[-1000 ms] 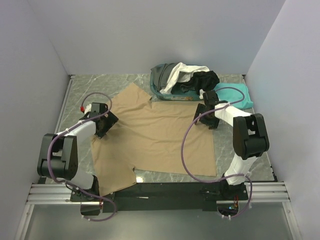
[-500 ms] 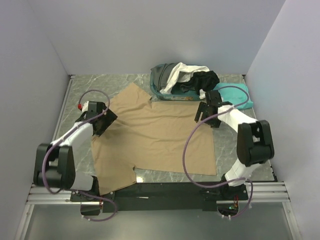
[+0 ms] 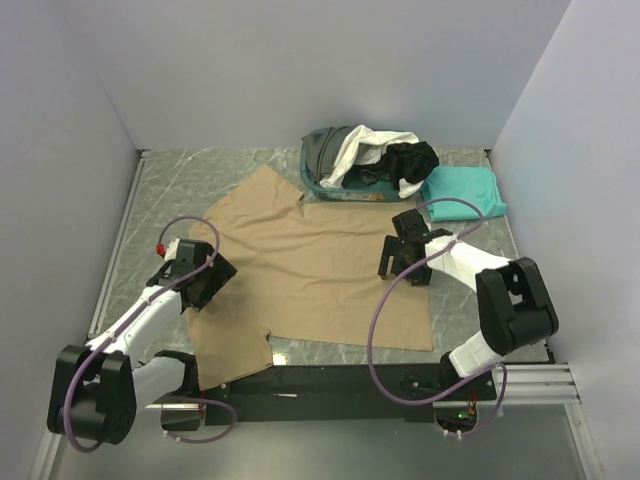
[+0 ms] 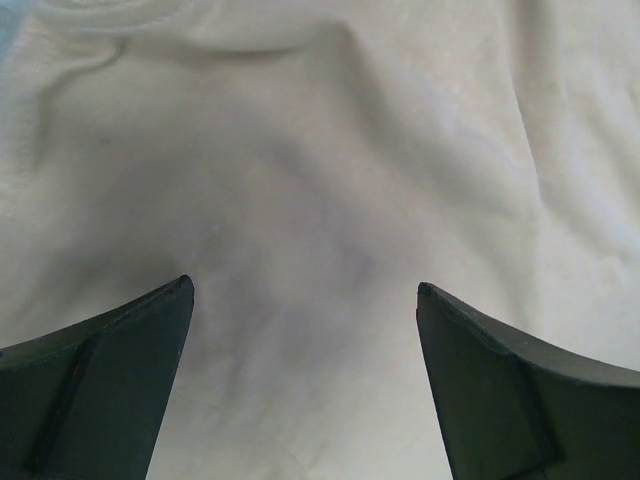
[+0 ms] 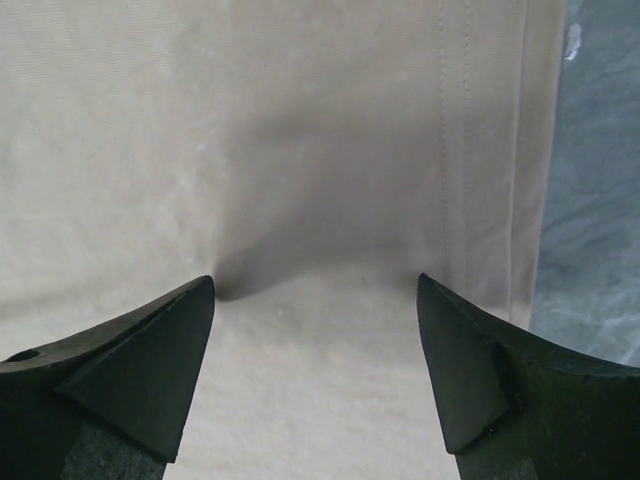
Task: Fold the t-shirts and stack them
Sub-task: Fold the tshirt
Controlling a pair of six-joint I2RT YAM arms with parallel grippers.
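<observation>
Basket (image 3: 310, 180), teal, at 1 o'clock on the worktop (image 3: 200, 170). Contents: white shirt (image 3: 355, 145) draped over the rim, black shirt (image 3: 412, 158) bunched on its 3 o'clock side, grey shirt (image 3: 328, 148) at its 9 o'clock side.

Teal shirt (image 3: 462, 190): folded, flat on the worktop, just beside the basket at its 4 o'clock.

Tan shirt (image 3: 310, 270): spread flat mid-worktop, one sleeve pointing to 11 o'clock, another at 7 o'clock.

Left tool (image 3: 197, 285): over the tan shirt's 9 o'clock edge. Released, jaws wide, wrinkled cloth between them (image 4: 305, 290).

Right tool (image 3: 400, 258): over the tan shirt at 3 o'clock. Released, jaws wide (image 5: 315, 285); cloth puckers between the tips, stitched hem and bare worktop just to the right.
</observation>
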